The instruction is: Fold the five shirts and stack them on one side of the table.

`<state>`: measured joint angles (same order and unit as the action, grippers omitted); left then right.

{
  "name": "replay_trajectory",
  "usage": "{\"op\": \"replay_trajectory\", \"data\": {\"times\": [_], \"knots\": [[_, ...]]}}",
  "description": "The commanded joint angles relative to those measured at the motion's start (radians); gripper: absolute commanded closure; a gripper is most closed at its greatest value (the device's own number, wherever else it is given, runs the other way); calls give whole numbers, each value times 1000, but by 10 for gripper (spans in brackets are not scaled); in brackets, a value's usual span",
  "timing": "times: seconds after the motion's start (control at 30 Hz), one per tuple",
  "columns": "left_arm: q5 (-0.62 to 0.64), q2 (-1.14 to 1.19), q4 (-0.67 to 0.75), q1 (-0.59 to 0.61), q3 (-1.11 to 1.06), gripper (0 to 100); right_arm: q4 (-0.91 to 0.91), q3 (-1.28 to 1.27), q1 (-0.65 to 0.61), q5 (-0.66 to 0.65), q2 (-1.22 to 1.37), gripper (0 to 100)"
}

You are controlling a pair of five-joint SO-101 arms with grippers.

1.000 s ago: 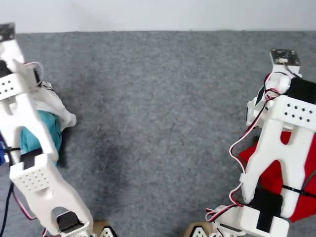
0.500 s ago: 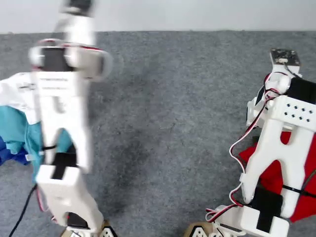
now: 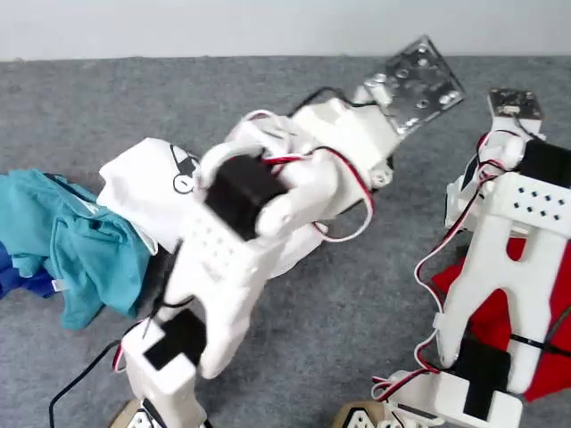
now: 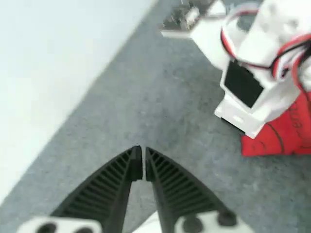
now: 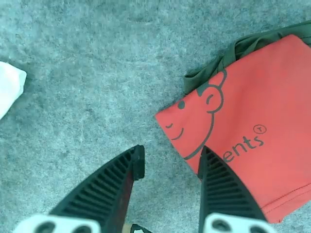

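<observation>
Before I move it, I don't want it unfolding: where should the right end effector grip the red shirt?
The free edge of the red shirt beside the printed face, approached from the bare carpet. It lies flat, the open right end effector straddles it, and dark green cloth crowds the adjoining edge.

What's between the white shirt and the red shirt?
Bare grey mat: the right wrist view shows nothing lying between the white shirt and the red shirt.

Red shirt [image 5: 252, 131], white shirt [image 3: 147, 192] — matt cloth — on rough carpet [image 3: 134, 98].
</observation>
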<state>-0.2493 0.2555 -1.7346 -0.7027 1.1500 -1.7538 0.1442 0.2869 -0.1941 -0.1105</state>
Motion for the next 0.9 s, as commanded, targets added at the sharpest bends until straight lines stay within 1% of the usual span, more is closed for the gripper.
{"op": "replay_trajectory", "data": {"times": [0.0,0.1,0.17,0.27,0.33,0.4,0.53,0.63,0.73,0.87], "knots": [[-14,-66,-20,63,-21,988,-41,5,-5,-8,-41,811],[-14,-55,-20,172,-217,988,-41,5,-5,-8,-41,811],[-14,-35,-20,210,-407,987,-41,5,-5,-8,-39,811],[-14,-3,-15,193,-677,972,-41,0,-7,-9,-35,812],[-15,23,20,155,-792,949,-39,-28,-10,-11,-35,812],[-15,58,87,124,-862,926,-28,-60,-10,-11,-35,812],[-14,175,227,115,-888,913,13,-124,-7,-11,-42,812],[-14,287,282,123,-863,914,24,-140,-10,-11,-42,812],[-12,371,285,123,-782,918,24,-140,-10,-11,-42,812],[91,443,245,127,-608,916,24,-141,-10,-11,-42,812]]}}
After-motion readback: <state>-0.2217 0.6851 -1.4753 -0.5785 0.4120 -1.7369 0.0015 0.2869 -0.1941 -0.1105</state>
